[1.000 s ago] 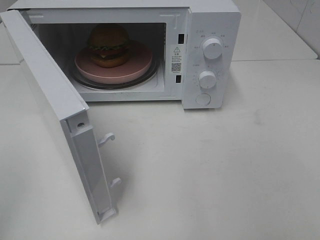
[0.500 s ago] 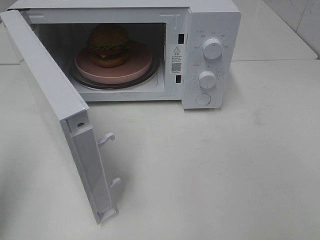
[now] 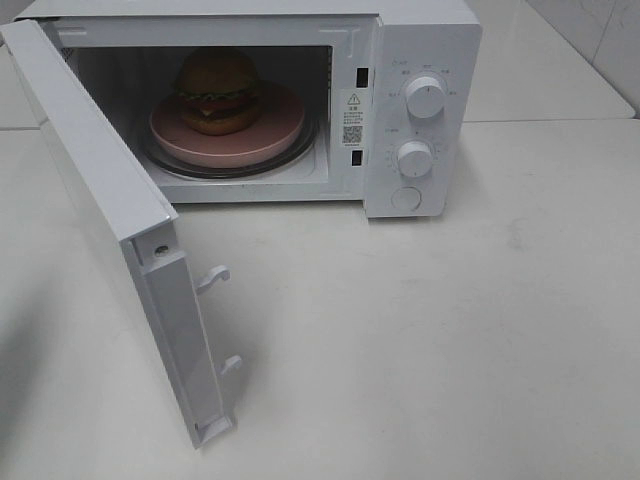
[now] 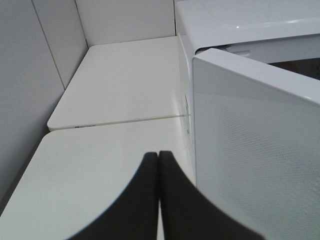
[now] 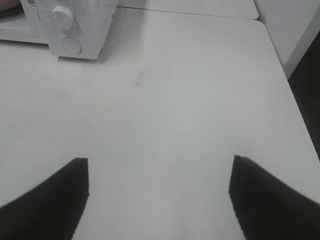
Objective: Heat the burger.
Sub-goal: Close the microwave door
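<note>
A white microwave point(image 3: 440, 40) stands at the far side of a pale table point(image 3: 450, 330); its door point(image 3: 110, 190) swings wide open toward the near left, with two latch hooks point(image 3: 213, 278) jutting from its free edge. The burger point(image 3: 218, 90) is inside the cavity, upright on a pink plate point(image 3: 285, 135), which rests on the glass turntable point(image 3: 300, 160); it looks loaded and ready, so the door probably needs closing next.

Neither arm shows in the high view. In its wrist view, the left gripper point(image 4: 158, 154) has its dark fingers pressed together and holds nothing; it sits just beside the door's outer face, on the left. That looks like a blunt tip set to push the door closed, though I cannot tell whether it touches the panel.

The right gripper point(image 5: 159, 159) has its fingers wide apart and empty, high over bare table to the right of the microwave; the lower knob point(image 3: 414, 158) and round button point(image 3: 406, 198) lie ahead of it. It seems to wait there for the controls, clear of the door; the upper knob point(image 3: 426, 99) sits above them.
</note>
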Tool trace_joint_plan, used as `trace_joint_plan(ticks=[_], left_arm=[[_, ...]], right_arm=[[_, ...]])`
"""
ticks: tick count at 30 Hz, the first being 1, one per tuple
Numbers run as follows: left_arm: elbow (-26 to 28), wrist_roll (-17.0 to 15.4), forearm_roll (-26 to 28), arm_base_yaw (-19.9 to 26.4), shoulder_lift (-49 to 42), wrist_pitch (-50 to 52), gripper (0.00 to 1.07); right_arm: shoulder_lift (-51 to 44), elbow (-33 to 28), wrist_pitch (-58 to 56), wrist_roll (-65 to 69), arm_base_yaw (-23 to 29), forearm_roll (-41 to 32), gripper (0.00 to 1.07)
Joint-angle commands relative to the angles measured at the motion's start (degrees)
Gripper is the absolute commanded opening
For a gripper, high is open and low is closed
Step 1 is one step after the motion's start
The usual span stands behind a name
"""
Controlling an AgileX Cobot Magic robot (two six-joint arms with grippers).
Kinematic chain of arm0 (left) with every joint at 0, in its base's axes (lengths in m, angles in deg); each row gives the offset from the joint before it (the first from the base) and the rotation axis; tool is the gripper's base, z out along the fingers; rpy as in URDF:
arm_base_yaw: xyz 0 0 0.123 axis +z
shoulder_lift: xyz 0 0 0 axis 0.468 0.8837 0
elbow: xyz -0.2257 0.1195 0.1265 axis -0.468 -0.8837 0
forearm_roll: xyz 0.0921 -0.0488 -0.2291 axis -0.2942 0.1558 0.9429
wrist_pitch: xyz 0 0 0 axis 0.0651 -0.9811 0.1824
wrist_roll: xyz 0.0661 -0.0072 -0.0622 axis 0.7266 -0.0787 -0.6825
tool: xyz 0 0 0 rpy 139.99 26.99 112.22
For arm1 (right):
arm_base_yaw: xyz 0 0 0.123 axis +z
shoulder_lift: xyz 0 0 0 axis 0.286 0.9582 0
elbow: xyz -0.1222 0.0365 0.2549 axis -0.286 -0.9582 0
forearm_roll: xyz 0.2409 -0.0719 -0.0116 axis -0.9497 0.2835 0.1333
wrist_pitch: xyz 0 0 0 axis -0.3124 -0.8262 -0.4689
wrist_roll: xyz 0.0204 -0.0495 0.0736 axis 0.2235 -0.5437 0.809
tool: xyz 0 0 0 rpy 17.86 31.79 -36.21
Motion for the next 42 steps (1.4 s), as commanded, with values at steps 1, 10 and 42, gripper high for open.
trace_joint_plan(ticks=[1, 10, 42], left_arm=[[-0.9, -0.3, -1.5, 0.2, 3.3, 8.8, 0.0], [-1.3, -7.0, -15.0, 0.2, 18.4, 25.1, 0.0], [0.5, -7.7, -4.5, -21.4, 39.8, 35.8, 0.0]], right_arm=[[-1.5, 0.0, 0.3, 0.1, -0.3, 0.0, 0.76], [-1.5, 0.0, 0.3, 0.1, -0.3, 0.0, 0.76], [-1.5, 0.0, 0.3, 0.1, -0.3, 0.0, 0.76]])
